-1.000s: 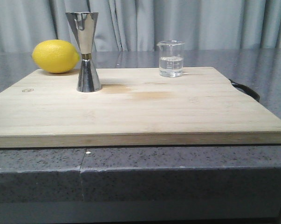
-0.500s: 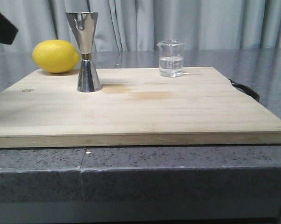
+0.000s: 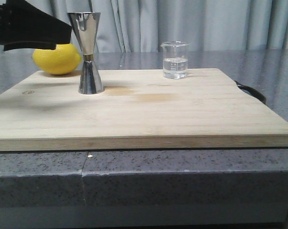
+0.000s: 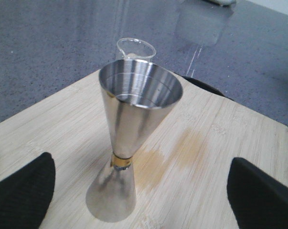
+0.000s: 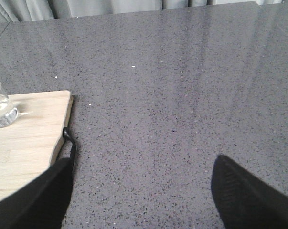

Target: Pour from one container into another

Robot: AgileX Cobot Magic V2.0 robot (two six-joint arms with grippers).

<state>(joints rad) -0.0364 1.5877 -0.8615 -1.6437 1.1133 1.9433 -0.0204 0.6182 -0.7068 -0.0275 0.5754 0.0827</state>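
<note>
- On the cutting board (image 3: 148, 109): jigger (image 3: 89, 52) upright near the lemon (image 3: 55, 58); beaker (image 3: 175, 59) well apart, part-filled.
- Left gripper (image 4: 134, 191) spread wide — jigger between its fingers, untouched.
- Right gripper (image 5: 139, 191) spread over bare counter (image 5: 182, 95).

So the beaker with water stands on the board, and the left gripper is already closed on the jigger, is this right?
Not quite. The beaker with water does stand on the board, but the left gripper is not closed on the jigger. The left wrist view shows its fingers wide apart on either side of the jigger, not touching it.
</note>
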